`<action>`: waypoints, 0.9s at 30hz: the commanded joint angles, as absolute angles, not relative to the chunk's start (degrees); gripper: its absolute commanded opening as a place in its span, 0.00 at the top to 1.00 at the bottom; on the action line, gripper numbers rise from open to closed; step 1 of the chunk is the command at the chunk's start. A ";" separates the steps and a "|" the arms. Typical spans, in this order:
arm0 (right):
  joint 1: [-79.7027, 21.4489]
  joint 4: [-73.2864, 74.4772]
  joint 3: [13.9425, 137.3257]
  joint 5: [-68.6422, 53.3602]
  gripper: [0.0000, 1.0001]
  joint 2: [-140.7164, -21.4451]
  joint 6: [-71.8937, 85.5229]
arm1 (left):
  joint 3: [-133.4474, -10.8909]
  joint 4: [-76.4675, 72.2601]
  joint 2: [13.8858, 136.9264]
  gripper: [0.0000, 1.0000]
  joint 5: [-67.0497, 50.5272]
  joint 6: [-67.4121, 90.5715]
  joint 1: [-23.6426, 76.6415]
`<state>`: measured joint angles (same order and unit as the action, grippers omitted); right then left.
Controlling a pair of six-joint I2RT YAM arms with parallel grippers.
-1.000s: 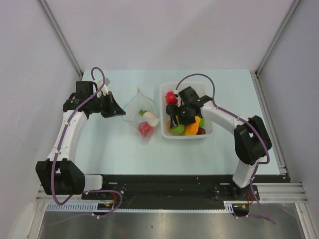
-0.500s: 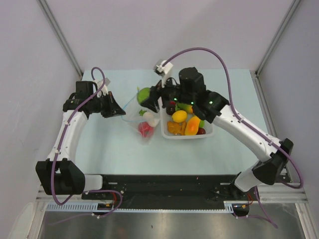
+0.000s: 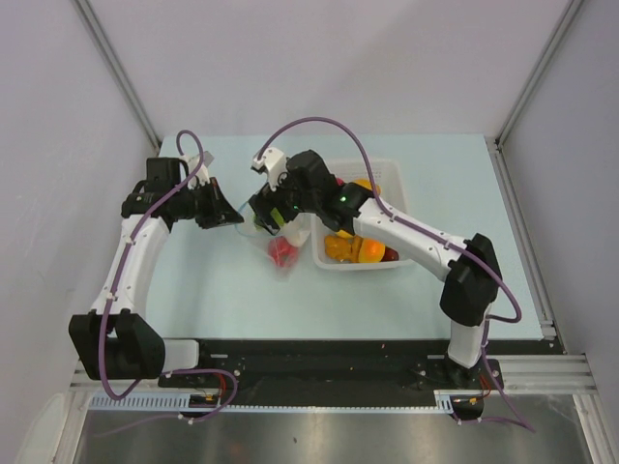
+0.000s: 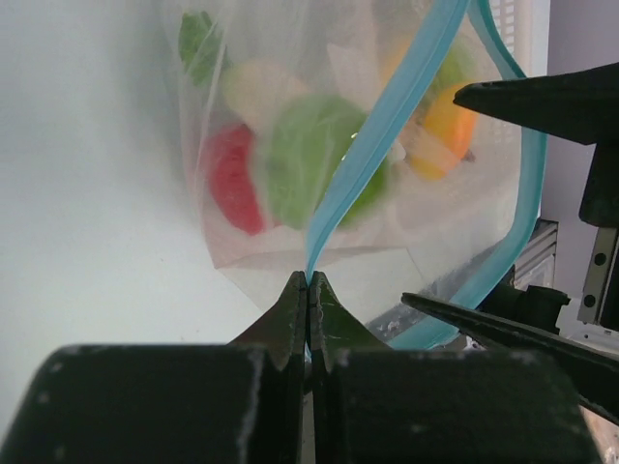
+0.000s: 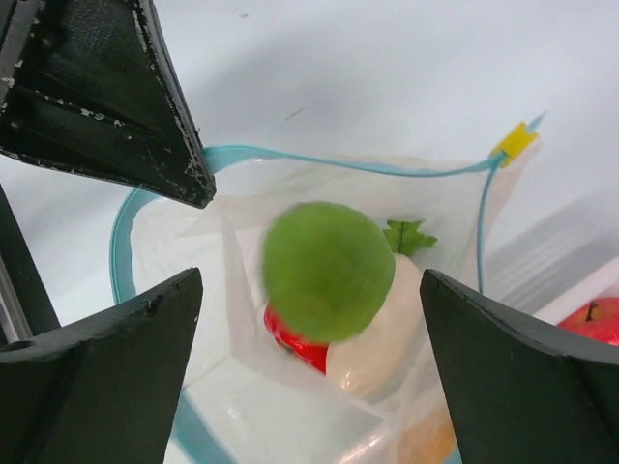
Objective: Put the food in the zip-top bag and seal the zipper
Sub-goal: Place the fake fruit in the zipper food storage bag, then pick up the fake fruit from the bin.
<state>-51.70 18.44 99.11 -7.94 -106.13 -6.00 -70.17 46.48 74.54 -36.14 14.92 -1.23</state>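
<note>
The clear zip-top bag lies between the arms, its mouth held up. My left gripper is shut on the teal zipper at the mouth edge; it also shows in the top view. My right gripper is open directly over the bag mouth. A round green food piece is blurred between its fingers, touching neither. Below it in the bag are a white piece with a green leaf and a red piece. The zipper's yellow slider sits at the far end.
The white basket stands right of the bag, holding orange food and other pieces, partly hidden by my right arm. A red apple shows at its edge. My left gripper's fingers are close to my right gripper.
My right arm swung left from the basket to over the bag with the green piece. Its jaws have let the piece go; it is loose in the bag mouth. The left arm held still.
</note>
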 commanded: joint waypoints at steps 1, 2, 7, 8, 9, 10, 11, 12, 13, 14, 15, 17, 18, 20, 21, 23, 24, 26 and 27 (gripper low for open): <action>-51.86 18.80 104.50 -7.98 0.00 -102.49 -6.68 | -71.37 46.23 72.86 1.00 -36.91 14.15 -1.05; -51.42 19.68 104.41 -8.96 0.00 -100.48 -5.72 | -71.37 46.06 72.77 1.00 -37.00 14.15 -0.97; -45.81 25.30 100.57 -16.41 0.00 -94.84 -0.97 | -71.63 46.49 73.04 1.00 -36.83 13.80 -1.05; -44.31 25.66 98.81 -17.22 0.00 -93.70 -0.36 | -71.63 46.41 72.95 1.00 -36.74 13.71 -0.97; -41.43 25.93 96.35 -16.97 0.00 -91.52 1.48 | -71.63 46.32 72.86 1.00 -36.74 13.71 -0.97; -39.92 26.62 94.33 -16.79 0.00 -90.28 2.28 | -71.63 46.32 72.86 1.00 -36.74 13.80 -1.05; -38.42 27.15 90.04 -16.70 0.00 -89.22 3.24 | -71.63 46.14 72.86 1.00 -36.83 13.89 -1.05; -35.19 27.59 88.09 -15.92 0.00 -87.03 4.82 | -71.63 45.97 72.86 1.00 -36.91 13.97 -1.05; -33.85 28.55 86.15 -15.13 0.00 -86.05 5.70 | -71.54 46.05 72.86 1.00 -36.91 14.06 -1.05; -32.45 29.09 82.57 -14.16 0.00 -85.17 6.23 | -71.46 45.79 72.95 1.00 -37.00 14.24 -0.97; -31.30 29.70 81.14 -12.06 0.00 -84.47 6.85 | -71.37 45.70 73.04 1.00 -37.18 14.33 -0.97; -27.96 30.76 77.19 -9.77 0.00 -82.80 10.27 | -71.28 45.53 73.21 1.00 -37.18 14.59 -1.05; -27.43 31.28 76.39 -5.06 0.01 -82.71 11.85 | -71.19 45.44 73.47 1.00 -37.26 14.68 -1.05; -27.16 35.05 76.11 -1.51 0.03 -84.28 14.67 | -71.02 45.35 73.48 1.00 -37.26 14.94 -0.97; -27.25 36.20 75.59 -0.10 0.05 -85.07 15.81 | -70.84 45.18 73.39 1.00 -37.27 14.94 -1.05; -26.98 38.40 74.80 1.74 0.09 -87.27 18.89 | -70.75 45.09 73.30 1.00 -37.09 14.94 -0.97; -26.98 39.28 74.10 2.28 0.09 -88.15 19.85 | -70.66 45.09 73.21 0.99 -36.92 14.94 -1.05; -27.07 39.81 73.39 3.68 0.09 -90.34 21.88 | -70.84 45.35 72.95 1.00 -36.65 14.68 -0.97; -27.07 40.16 73.30 3.95 0.09 -90.96 22.49 | -70.93 45.44 72.86 1.00 -36.65 14.42 -1.05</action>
